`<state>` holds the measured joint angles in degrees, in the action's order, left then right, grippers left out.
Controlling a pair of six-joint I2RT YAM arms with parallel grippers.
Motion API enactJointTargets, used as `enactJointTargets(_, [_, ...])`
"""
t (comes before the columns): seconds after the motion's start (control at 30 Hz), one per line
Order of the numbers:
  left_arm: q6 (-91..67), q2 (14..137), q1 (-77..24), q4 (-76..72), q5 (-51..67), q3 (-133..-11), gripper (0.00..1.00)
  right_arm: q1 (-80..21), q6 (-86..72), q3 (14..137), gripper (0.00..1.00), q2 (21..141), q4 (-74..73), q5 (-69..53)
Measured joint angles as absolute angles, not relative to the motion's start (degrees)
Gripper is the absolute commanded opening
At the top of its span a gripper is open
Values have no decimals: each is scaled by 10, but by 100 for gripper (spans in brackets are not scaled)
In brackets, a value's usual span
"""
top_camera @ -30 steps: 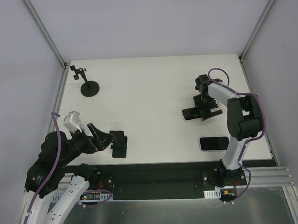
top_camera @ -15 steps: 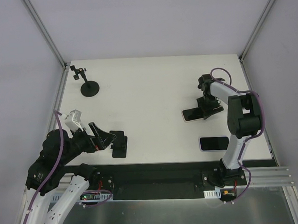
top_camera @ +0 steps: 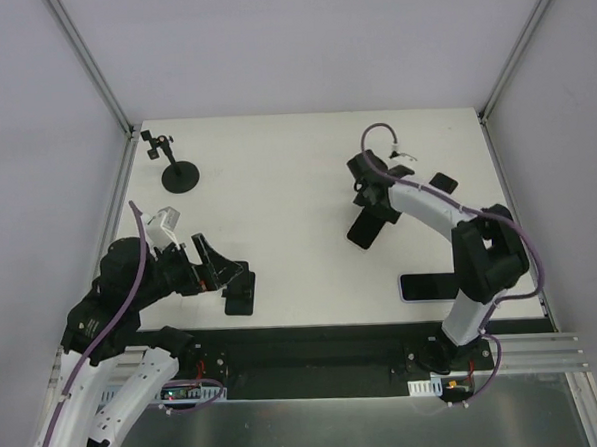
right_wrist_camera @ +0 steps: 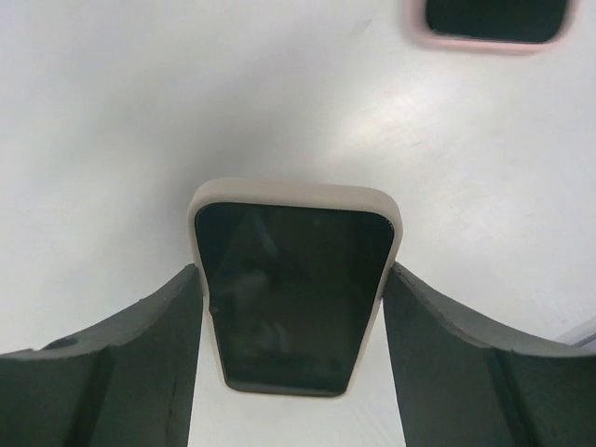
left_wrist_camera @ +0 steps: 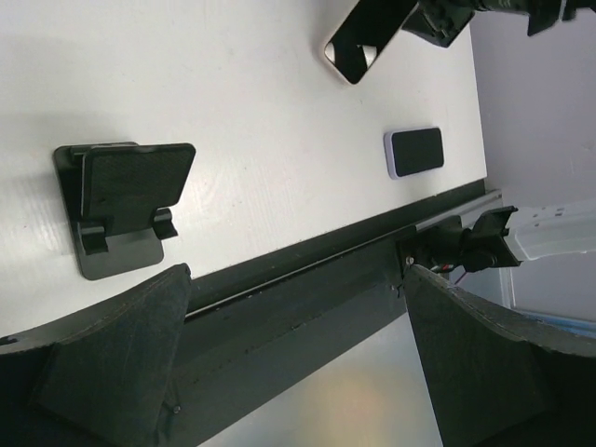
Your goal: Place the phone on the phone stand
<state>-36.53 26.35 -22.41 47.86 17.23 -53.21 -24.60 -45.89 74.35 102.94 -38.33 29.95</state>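
Lying flat by the front edge of the white table (top_camera: 295, 164), right side, is a second phone (top_camera: 428, 287). On the left, the left gripper (top_camera: 217, 268) hangs with jaws spread wide, nothing between them, just beside the bare black phone stand (top_camera: 239, 290). Farther back, the right gripper (right_wrist_camera: 293, 272) clenches the pale-cased phone (right_wrist_camera: 291, 307) by its long sides, well apart from that stand. A round-based holder (top_camera: 179, 173) sits in the far left corner.

Table (top_camera: 278, 215) w/ phone stand (top_camera: 239, 290), lilac phone (top_camera: 429, 287)
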Motion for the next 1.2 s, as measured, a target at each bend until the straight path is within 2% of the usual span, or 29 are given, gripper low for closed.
enactJointTargets(0.13, [-354,307,-224,456,193,-534,95,-380,-337,701,1,935,-302,319])
enactJointTargets(0.3, [-337,365,-224,409,215,-535,97,-507,-298,702,1,845,-256,295])
enactJointTargets(0.57, [-337,448,-224,290,296,-503,96,-585,-336,718,1,771,-229,259])
enactJointTargets(0.7, [-345,448,-224,245,331,-470,91,-605,-358,723,1,769,-211,245])
enactJointTargets(0.9, [-368,445,-233,192,362,-446,74,-624,-373,733,1,769,-198,224])
enactJointTargets(1.03, [-372,453,-240,180,366,-440,58,-635,-378,745,1,769,-186,215])
enactJointTargets(1.1, [-374,457,-241,175,371,-440,45,-641,-380,747,1,769,-183,214])
enactJointTargets(1.13, [-375,457,-241,173,374,-440,35,-642,-381,747,1,769,-182,212])
enactJointTargets(1.17, [-375,457,-242,170,376,-440,10,-642,-381,747,3,770,-182,209])
enactJointTargets(1.2, [-375,456,-244,168,377,-440,1,-642,-380,747,34,771,-182,205])
